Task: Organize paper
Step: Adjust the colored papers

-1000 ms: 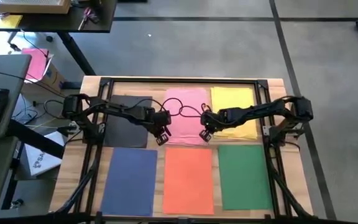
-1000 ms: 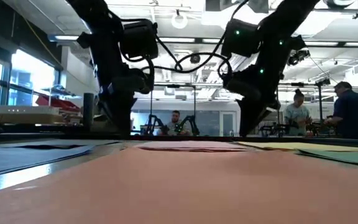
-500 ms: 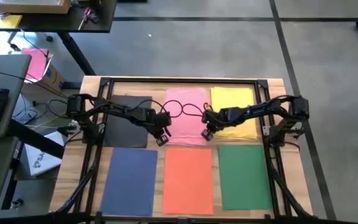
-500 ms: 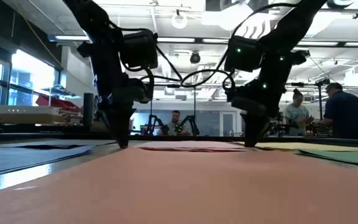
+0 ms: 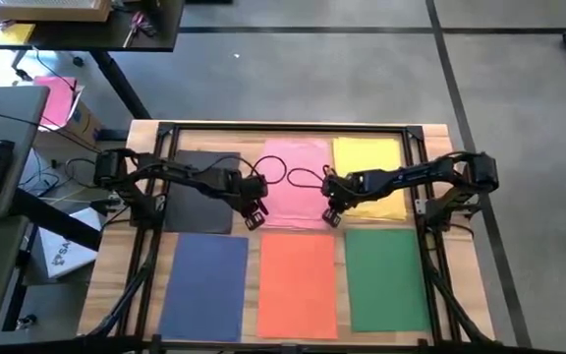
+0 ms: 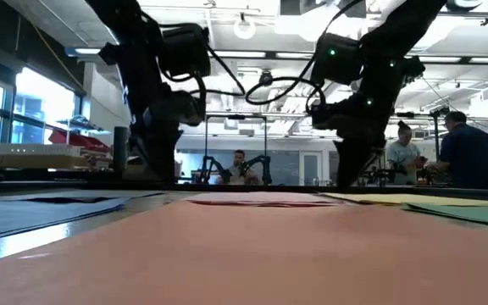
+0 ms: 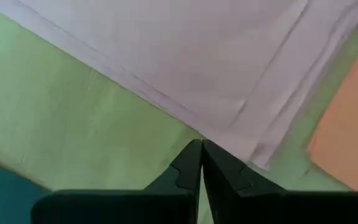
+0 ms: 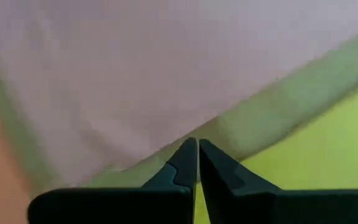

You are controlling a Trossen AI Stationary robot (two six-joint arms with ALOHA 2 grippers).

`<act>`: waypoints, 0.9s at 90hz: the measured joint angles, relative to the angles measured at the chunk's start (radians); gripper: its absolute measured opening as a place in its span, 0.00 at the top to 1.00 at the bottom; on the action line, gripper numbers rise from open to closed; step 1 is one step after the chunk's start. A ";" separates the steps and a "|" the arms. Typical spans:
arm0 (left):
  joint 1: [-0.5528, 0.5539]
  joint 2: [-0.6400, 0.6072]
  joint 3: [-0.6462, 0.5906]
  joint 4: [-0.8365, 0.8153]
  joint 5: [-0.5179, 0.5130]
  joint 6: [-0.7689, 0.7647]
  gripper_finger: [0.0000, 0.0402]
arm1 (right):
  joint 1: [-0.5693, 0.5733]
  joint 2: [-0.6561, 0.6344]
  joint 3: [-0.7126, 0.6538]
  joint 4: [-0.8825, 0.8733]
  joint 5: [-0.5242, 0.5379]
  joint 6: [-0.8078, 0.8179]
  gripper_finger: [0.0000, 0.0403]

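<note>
High view: Six sheets of paper are laid in two rows on the bench [image 5: 438, 138]. The dark grey sheet [image 5: 199, 197], the pink sheet [image 5: 296, 180] and the yellow sheet [image 5: 371, 169] form the far row; the blue sheet [image 5: 207, 285], the orange sheet [image 5: 298, 283] and the green sheet [image 5: 385, 277] form the near row. The left gripper [image 5: 254, 217] is placed at the pink sheet's 7 o'clock corner, and the right gripper [image 5: 332, 215] at its 5 o'clock corner. Both arms are stretched inward from the bench's sides. The step in hand is judged to be the gathering of the pink sheet; the next move would call for both near corners to be caught and lifted together.

Low view: Both arms are seen descending from above, with their tips near the bench surface beyond the orange sheet. People are seen in the room behind.

Left wrist view: The jaws are pressed together with nothing between them, and are aimed at the corner of the pink sheet; the orange sheet is seen at 4 o'clock.

Right wrist view: The jaws are likewise closed and empty, and are pointed at the pink sheet's edge, with the yellow sheet beside it.
</note>
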 joint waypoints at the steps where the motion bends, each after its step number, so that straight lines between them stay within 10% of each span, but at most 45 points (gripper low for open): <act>1: 0.005 0.002 0.000 0.003 -0.002 0.003 1.00 | -0.004 0.000 0.000 0.000 0.007 0.008 1.00; 81: -0.051 0.082 0.026 -0.024 -0.025 0.019 1.00 | 0.019 0.061 -0.001 0.041 0.021 0.042 1.00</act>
